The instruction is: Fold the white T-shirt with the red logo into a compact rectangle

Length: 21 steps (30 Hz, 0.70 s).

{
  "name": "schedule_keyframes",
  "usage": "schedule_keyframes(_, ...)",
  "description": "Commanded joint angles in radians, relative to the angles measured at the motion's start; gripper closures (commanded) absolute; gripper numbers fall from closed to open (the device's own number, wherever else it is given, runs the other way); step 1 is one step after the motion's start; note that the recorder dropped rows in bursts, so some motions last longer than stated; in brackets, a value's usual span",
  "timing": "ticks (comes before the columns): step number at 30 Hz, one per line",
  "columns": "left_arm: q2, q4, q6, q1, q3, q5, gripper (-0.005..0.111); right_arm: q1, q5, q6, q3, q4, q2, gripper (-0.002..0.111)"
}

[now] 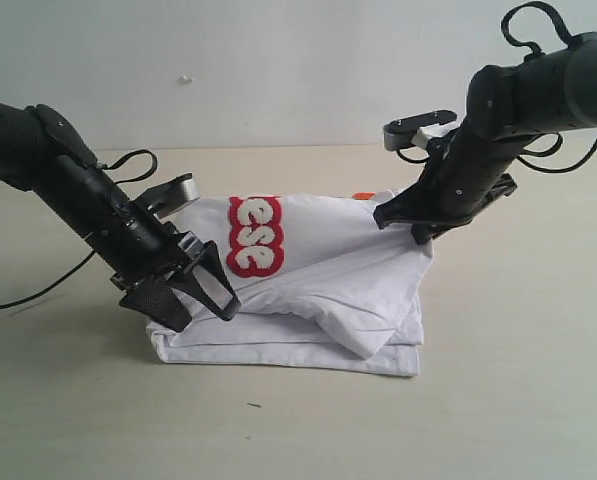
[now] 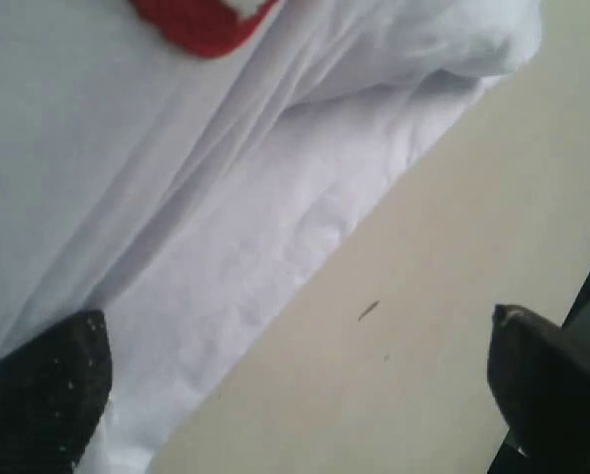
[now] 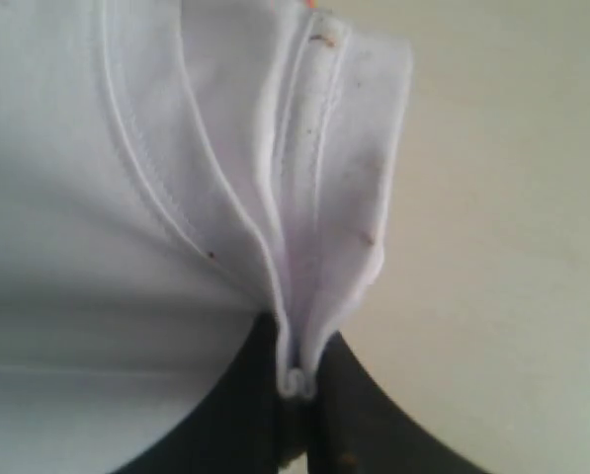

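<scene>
White T-shirt (image 1: 328,270); red logo (image 1: 254,236), white letters; black fingers (image 2: 38,395)

Thin white cloth T-shirt (image 1: 348,270): matt, creased. Red logo patch (image 1: 253,238): fuzzy pile. Pale beige counter (image 1: 518,400): smooth, matt. Black left hand (image 1: 204,312): finely textured pad.

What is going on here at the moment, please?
Two robot arms are folding a white T-shirt on the table. It already lies in a layered stack with part of the red logo showing. The right gripper is shut on a pinched fold at the shirt's far right corner; the left gripper stands open at the near left corner, holding nothing.
</scene>
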Motion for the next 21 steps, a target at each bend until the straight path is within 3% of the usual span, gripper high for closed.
schedule_keyframes(1, 0.015, 0.091, -0.016, 0.003, 0.005, -0.007, 0.002, -0.013, 0.008, -0.031, -0.009, -0.037, -0.009, 0.107)
schedule_keyframes(3, 0.013, 0.091, -0.014, 0.003, 0.005, -0.007, 0.002, -0.013, 0.022, -0.13, -0.009, 0.047, -0.022, 0.102)
schedule_keyframes(6, 0.013, 0.089, -0.012, 0.003, 0.005, -0.007, 0.002, -0.013, 0.042, -0.221, -0.009, 0.156, -0.031, 0.083)
schedule_keyframes(7, 0.01, 0.085, -0.012, 0.003, 0.005, -0.007, 0.002, -0.013, 0.064, -0.29, -0.009, 0.209, -0.033, 0.065)
schedule_keyframes(9, -0.007, 0.083, -0.012, 0.005, 0.005, -0.007, 0.002, -0.013, 0.091, -0.317, -0.009, 0.208, -0.033, 0.044)
schedule_keyframes(11, -0.031, 0.062, 0.003, 0.014, 0.005, -0.007, 0.002, -0.013, 0.104, -0.333, -0.009, 0.165, -0.035, 0.034)
schedule_keyframes(17, -0.117, -0.124, 0.065, 0.085, 0.005, -0.007, 0.002, -0.013, 0.084, -0.402, -0.009, 0.264, -0.085, 0.039)
schedule_keyframes(21, -0.13, -0.223, 0.091, 0.095, 0.005, -0.007, 0.002, -0.013, 0.135, -0.607, -0.009, 0.521, -0.107, 0.072)
